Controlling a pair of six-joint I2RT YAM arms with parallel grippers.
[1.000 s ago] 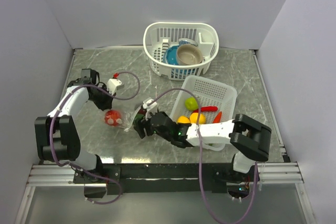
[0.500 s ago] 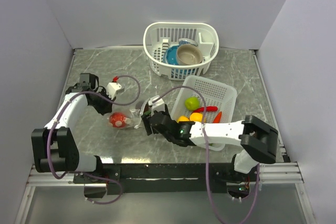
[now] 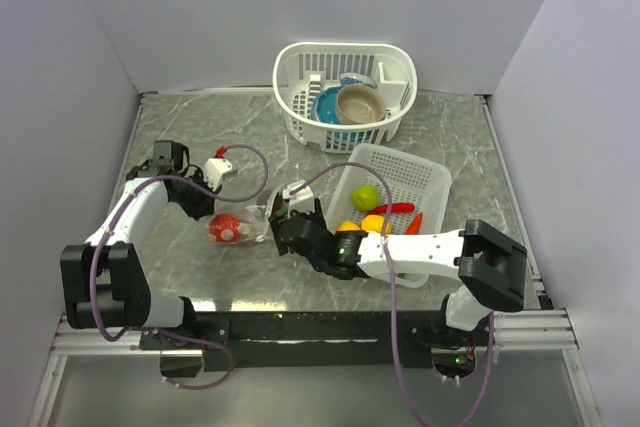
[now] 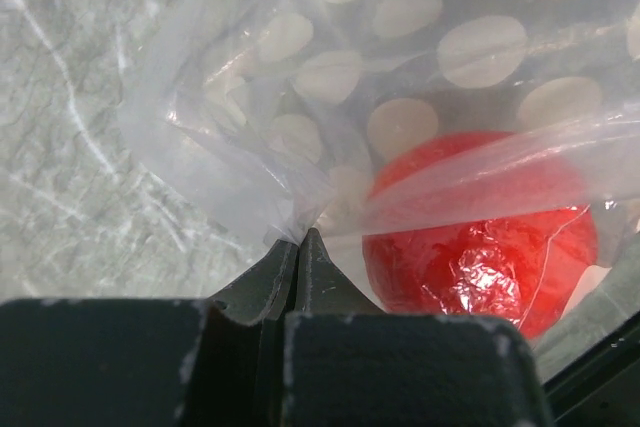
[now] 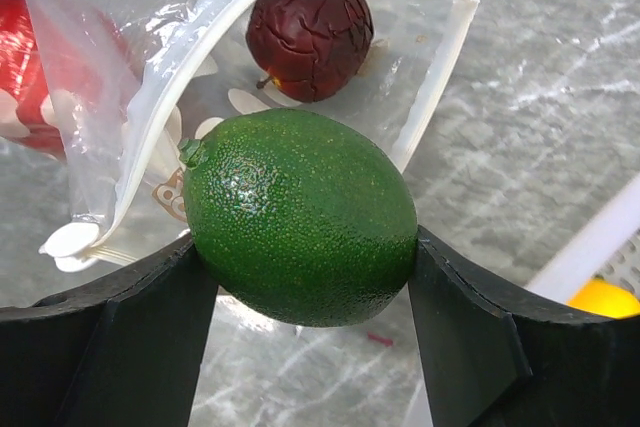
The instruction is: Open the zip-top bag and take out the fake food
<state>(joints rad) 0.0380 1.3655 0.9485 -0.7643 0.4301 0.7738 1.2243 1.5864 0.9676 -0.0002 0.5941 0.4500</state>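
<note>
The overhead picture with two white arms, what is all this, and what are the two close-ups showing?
Two white robot arms are bolted to a grey marbled table; one camera looks down from above, one sits on each wrist. The left gripper, shut, pinches the clear polka-dot zip-top bag, which holds a glossy red plastic fruit and a wrinkled dark red one. The right gripper grips a green plastic lime at the bag's open mouth. Two white lattice baskets stand beyond: a round one with bowls, a rectangular one with more toy food.
</note>
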